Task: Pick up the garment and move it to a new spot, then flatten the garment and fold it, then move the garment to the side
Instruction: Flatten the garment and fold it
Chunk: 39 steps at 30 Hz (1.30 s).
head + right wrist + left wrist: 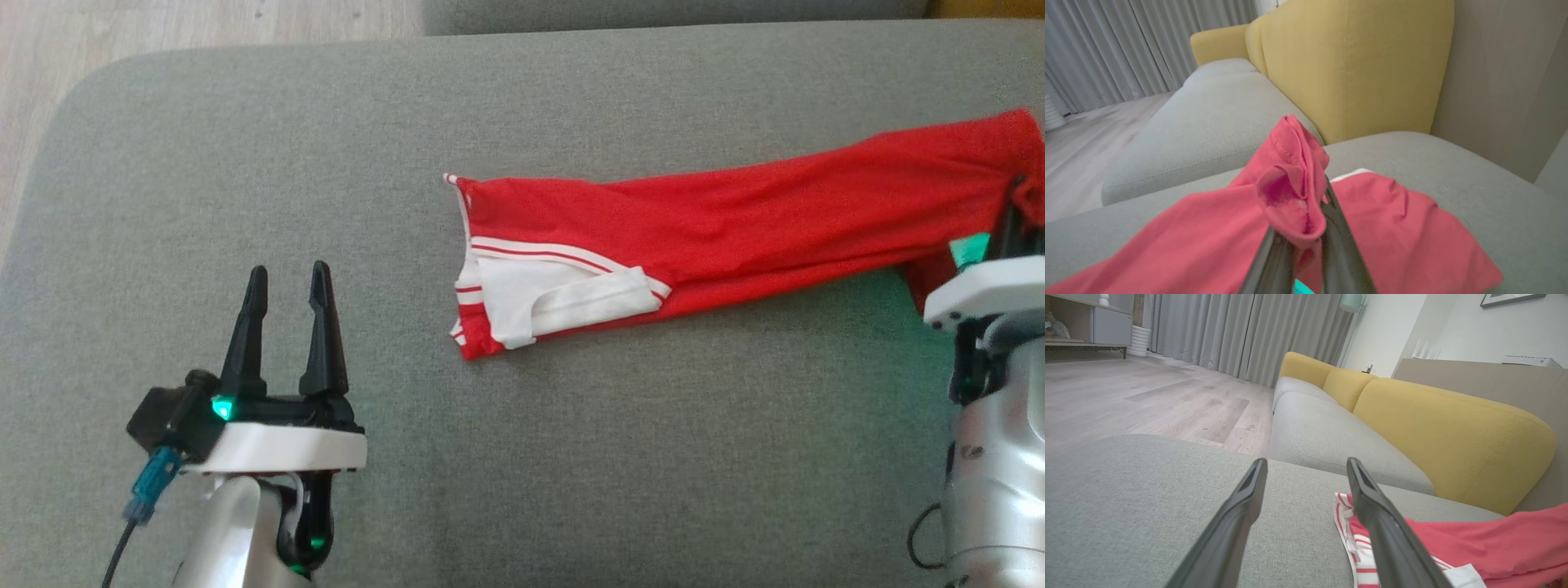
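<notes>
The garment (735,220) lies stretched out on the grey seat cushion (571,474). In the head view its long axis runs from about 9 o'clock to 3 o'clock, with the white-trimmed striped end at the middle of the cushion and the plain red end off at the right edge.

The right gripper (1306,228) has its jaws closed narrow on a bunched fold of that plain red end (the right wrist view shows the cloth puckered up between them), so this arm has the 3 o'clock end.

The left gripper (290,273) sits low at 7 o'clock, jaws wide with nothing between them, pointing to 12. The striped end lies at roughly 2 o'clock from it, apart; in the left wrist view it shows at about 5 o'clock.

My judgement is that the coming move is the right arm's, with the end it holds; the left arm is the nearer one to the free end, and would have to travel up and to the right to reach it.
</notes>
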Available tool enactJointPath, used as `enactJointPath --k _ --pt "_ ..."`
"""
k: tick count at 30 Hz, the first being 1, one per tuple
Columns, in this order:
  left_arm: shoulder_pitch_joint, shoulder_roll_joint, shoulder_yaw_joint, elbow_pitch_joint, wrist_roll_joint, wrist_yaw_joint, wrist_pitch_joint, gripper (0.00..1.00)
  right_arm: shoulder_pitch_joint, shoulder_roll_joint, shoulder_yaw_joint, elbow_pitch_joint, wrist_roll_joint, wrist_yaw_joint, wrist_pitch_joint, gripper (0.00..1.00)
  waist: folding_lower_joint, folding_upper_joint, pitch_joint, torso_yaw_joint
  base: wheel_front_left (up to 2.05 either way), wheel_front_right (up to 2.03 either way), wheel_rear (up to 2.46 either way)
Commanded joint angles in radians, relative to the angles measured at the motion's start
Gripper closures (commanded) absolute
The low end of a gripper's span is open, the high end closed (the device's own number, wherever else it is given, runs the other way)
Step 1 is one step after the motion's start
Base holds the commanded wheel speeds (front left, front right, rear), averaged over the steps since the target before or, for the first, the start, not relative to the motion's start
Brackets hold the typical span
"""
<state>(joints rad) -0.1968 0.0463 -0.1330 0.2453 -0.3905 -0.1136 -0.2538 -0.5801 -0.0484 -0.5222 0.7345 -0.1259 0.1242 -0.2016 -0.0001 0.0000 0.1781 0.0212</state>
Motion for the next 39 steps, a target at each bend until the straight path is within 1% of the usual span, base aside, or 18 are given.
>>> enactJointPath --k 1,2,3,6,9,14,17,19,24,29,33,34,35,37,39 --pt "-0.016 0.004 0.028 -0.037 -0.005 0.005 -0.008 0.0 -0.015 -0.002 0.047 -0.067 0.013 0.007 0.01 1.0 0.0001 0.0 -0.006 0.0 0.0 0.0 0.0" --pt "-0.016 0.004 0.028 -0.037 -0.005 0.005 -0.008 0.0 -0.015 -0.002 0.047 -0.067 0.013 0.007 0.01 1.0 0.0001 0.0 -0.006 0.0 0.0 0.0 0.0" --pt "-0.014 0.004 0.023 -0.036 -0.008 0.006 -0.008 0.0 -0.012 -0.002 0.102 -0.088 0.057 0.007 0.023 1.0 0.0001 0.0 -0.014 0.003 0.0 0.0 0.0" --pt "-0.012 0.004 0.017 -0.034 -0.01 0.006 -0.008 0.0 0.002 -0.002 0.218 -0.116 0.14 0.007 0.041 1.0 0.0001 0.0 -0.027 0.013 0.0 0.0 0.0" --pt "-0.008 0.004 0.017 -0.036 -0.01 0.008 -0.008 0.0 0.017 -0.002 0.363 -0.153 0.235 0.007 0.063 1.0 0.0001 0.0 -0.042 0.026 0.0 0.0 0.0" --pt "0.001 0.004 0.013 -0.035 -0.01 0.009 -0.008 0.0 0.039 -0.002 0.637 -0.218 0.41 0.007 0.103 1.0 0.0001 0.0 -0.062 0.054 0.0 0.0 0.0" --pt "0.003 0.004 0.005 -0.034 -0.012 0.01 -0.008 0.0 0.039 -0.002 0.779 -0.228 0.477 0.007 0.115 1.0 0.0001 0.0 -0.067 0.075 0.0 0.0 0.0" --pt "0.003 0.004 -0.003 -0.032 -0.015 0.01 -0.008 0.0 0.034 -0.002 0.859 -0.213 0.52 0.007 0.119 1.0 0.0001 0.0 -0.068 0.092 0.0 0.0 0.0" --pt "0.0 0.004 -0.03 -0.029 -0.027 0.015 -0.008 0.0 0.002 -0.002 0.997 -0.121 0.568 0.007 0.115 1.0 0.0001 0.0 -0.063 0.143 0.0 0.0 0.0" --pt "-0.002 0.004 -0.047 -0.025 -0.038 0.02 -0.008 0.0 -0.017 -0.002 1.083 -0.037 0.605 0.007 0.107 1.0 0.0001 0.0 -0.053 0.188 0.0 0.0 0.0" --pt "0.001 0.004 -0.055 -0.021 -0.042 0.021 -0.008 0.0 -0.015 -0.002 1.155 0.008 0.641 0.007 0.101 1.0 0.0001 0.0 -0.051 0.21 0.0 0.0 0.0" --pt "0.001 0.004 -0.056 -0.02 -0.042 0.021 -0.008 0.0 -0.015 -0.002 1.177 0.012 0.647 0.007 0.096 0.69 0.0001 0.0 -0.051 0.213 0.0 0.0 0.0" --pt "0.002 0.004 -0.056 -0.018 -0.042 0.021 -0.008 0.0 -0.013 -0.002 1.199 0.008 0.66 0.007 0.089 0.0 0.0001 0.0 -0.052 0.215 0.0 0.0 0.0" --pt "0.001 0.004 -0.055 -0.017 -0.041 0.021 -0.008 0.0 -0.013 -0.002 1.232 0.003 0.681 0.007 0.075 0.0 0.0001 0.0 -0.054 0.215 0.0 0.0 0.0" --pt "-0.001 0.004 -0.051 -0.018 -0.038 0.024 -0.008 0.0 -0.023 -0.002 1.241 0.008 0.691 0.007 0.05 0.0 0.0001 0.0 -0.056 0.209 0.0 0.0 0.0"
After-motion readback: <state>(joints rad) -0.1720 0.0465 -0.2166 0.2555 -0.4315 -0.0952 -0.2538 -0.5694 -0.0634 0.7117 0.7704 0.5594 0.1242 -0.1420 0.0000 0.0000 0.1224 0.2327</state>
